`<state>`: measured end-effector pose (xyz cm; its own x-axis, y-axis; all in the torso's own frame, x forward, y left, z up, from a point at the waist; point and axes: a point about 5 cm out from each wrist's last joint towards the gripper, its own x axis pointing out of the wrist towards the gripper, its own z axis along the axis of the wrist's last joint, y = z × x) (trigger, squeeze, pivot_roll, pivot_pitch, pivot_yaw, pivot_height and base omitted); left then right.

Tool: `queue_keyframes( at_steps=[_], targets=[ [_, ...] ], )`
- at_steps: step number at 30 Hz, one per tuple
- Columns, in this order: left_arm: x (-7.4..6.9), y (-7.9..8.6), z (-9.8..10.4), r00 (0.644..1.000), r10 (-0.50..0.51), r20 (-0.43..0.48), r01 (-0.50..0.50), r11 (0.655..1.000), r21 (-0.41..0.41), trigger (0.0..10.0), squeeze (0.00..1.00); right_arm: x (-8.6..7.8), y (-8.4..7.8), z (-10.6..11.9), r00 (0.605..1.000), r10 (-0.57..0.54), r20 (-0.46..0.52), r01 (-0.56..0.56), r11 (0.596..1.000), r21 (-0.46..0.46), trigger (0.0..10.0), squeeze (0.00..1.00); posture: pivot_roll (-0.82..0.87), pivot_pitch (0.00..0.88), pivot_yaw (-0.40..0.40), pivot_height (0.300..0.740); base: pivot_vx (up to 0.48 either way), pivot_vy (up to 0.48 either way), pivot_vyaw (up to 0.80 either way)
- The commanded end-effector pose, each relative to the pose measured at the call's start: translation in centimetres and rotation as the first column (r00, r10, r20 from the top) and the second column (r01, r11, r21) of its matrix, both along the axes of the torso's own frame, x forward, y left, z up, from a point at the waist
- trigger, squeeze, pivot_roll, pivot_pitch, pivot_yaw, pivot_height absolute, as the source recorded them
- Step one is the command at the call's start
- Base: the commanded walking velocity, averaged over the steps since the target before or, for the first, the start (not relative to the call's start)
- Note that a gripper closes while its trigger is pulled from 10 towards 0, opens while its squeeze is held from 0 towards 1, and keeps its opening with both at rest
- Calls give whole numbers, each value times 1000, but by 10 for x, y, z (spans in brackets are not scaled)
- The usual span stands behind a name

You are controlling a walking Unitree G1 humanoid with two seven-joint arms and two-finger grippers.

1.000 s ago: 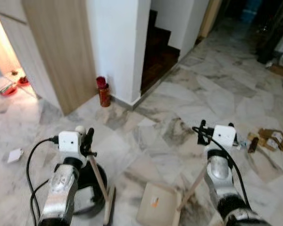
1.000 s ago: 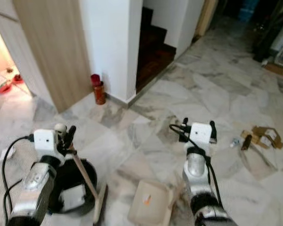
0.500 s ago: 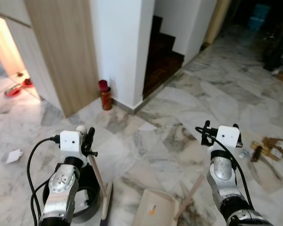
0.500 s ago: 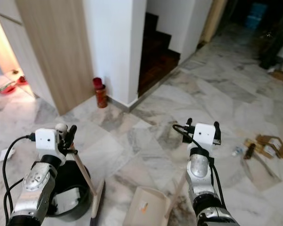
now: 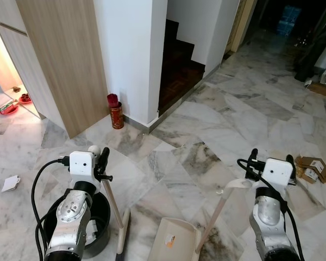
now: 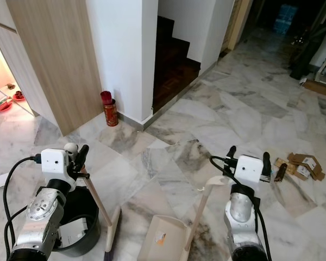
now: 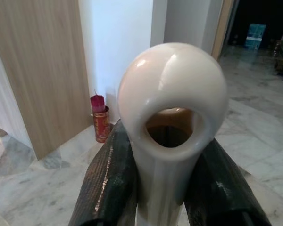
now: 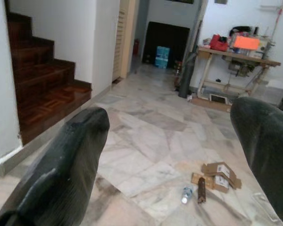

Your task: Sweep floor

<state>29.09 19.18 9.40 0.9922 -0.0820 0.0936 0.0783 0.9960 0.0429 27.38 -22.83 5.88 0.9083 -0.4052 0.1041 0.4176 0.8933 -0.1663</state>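
Left wrist view shows my left gripper (image 7: 172,174) clenched on the broom handle (image 7: 172,113): the two black fingers (image 7: 108,183) press on both sides of the white looped top of it. In the head views the thin wooden broom (image 5: 113,204) goes down from this gripper at a slant, and its head (image 5: 122,231) rests on the marble floor (image 5: 206,125), just beside a black round bin (image 5: 100,217) that stands under my left arm.

My right gripper (image 5: 269,161) is raised in front of me, and in the right wrist view its fingers (image 8: 61,165) are spread wide, with nothing between them. The dustpan (image 5: 174,244) lies on the floor between my two arms. Its long handle (image 5: 220,204) rises at a slant toward my right arm, and the white end is near the right gripper, not held by it.

Some cardboard boxes (image 5: 312,166) and a dark small object lie on the floor to my right. A red can (image 5: 116,111) stands near the wall corner, next to the dark wooden stairs (image 5: 179,68). A white paper scrap (image 5: 11,182) lies on the floor at my left.
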Motion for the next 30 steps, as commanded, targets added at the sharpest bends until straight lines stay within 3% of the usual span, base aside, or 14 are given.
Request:
queue_keyframes(
  at_steps=[1,8,15,23,26,30],
  targets=[
    [4,-2,10,999,-14,41,13,1000,9,10000,0,-2,2,1,1000,20,-2,-20,1000,-10,10000,0,77,0,-55,740,0,0,0],
    [3,-3,10,999,-19,37,18,1000,9,10000,0,-21,7,-12,990,105,-94,-103,994,25,10000,0,74,0,-57,740,0,0,0],
    [3,-4,10,999,-17,40,17,1000,7,10000,0,-22,17,-23,970,183,-162,-170,981,87,10000,0,80,0,-65,740,0,0,0],
    [3,-4,11,999,-18,48,17,1000,5,10000,0,-24,39,-32,917,347,-195,-316,933,172,10000,0,84,0,-68,740,0,0,0],
    [3,-5,11,999,-19,49,18,1000,4,10000,0,-23,37,-28,927,332,-176,-305,939,161,10000,0,84,0,-68,740,0,0,0],
    [3,-5,10,999,-19,49,19,1000,3,10000,0,-18,22,-18,963,230,-142,-216,971,105,10000,0,83,0,-68,740,0,0,0]
  ],
)
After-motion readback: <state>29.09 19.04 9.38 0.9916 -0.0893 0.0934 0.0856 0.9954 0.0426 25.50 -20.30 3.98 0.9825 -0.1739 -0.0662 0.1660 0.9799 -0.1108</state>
